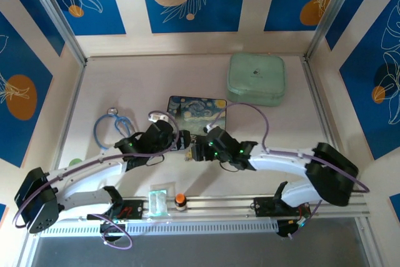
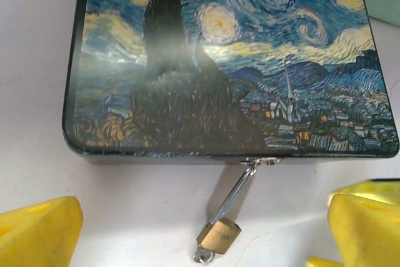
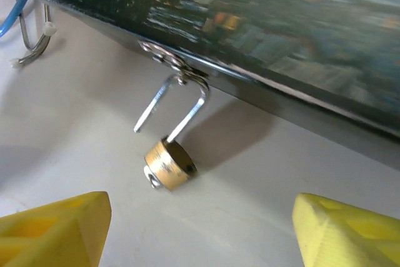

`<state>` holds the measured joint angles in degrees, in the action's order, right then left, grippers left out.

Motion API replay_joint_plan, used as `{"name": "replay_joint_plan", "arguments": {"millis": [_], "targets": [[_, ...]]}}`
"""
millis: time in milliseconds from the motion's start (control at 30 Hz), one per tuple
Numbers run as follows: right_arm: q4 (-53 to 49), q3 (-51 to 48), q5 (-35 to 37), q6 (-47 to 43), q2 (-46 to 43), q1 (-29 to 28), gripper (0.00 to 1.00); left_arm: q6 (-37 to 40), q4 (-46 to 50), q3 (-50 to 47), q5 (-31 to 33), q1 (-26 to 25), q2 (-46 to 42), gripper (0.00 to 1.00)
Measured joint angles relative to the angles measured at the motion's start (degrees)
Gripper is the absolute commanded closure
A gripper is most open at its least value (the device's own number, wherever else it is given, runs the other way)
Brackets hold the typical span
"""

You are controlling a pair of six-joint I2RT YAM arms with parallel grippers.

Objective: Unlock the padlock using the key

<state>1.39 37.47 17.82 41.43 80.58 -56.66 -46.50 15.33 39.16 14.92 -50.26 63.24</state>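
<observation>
Find small brass-gold padlock lying on white tabletop, hooked through silver hasp on near edge of dark blue painted rectangular box. Runs long axis away from box: shackle end at hasp, body end toward both claws. Shows 1 shackle leg free of body in right wrist view. Carries tiny silvery metal key at body's outer end. Find left yellow-fingered gripper spread wide, empty; right yellow-fingered gripper likewise.

Small brass padlock, thin silver shackle hooked through painted box hasp; one shackle leg free of body. Tiny silvery key seated in its base.
</observation>
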Motion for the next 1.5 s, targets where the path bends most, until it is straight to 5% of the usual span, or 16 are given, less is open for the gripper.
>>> {"name": "replay_joint_plan", "arguments": {"millis": [367, 1333, 1400, 1500], "targets": [[2.43, 5.57, -0.81, 0.22, 13.38, -2.01, 0.46, -1.86, -0.35, -1.53, -2.51, 0.52, -3.96, 0.00], [8.00, 3.63, -1.75, 4.28, 13.99, -2.47, 0.79, -2.91, -2.49, -3.98, -2.62, 0.55, -2.80, 0.01], [7.23, 3.15, -1.70, 4.72, 13.18, -2.47, 0.79, -2.84, -2.47, -3.96, -2.21, 0.55, -2.36, 0.11], [5.16, 2.27, -1.49, 5.62, 11.47, -2.47, 0.78, -2.86, -2.99, -4.09, -1.16, 0.59, -1.38, 0.41]]}}
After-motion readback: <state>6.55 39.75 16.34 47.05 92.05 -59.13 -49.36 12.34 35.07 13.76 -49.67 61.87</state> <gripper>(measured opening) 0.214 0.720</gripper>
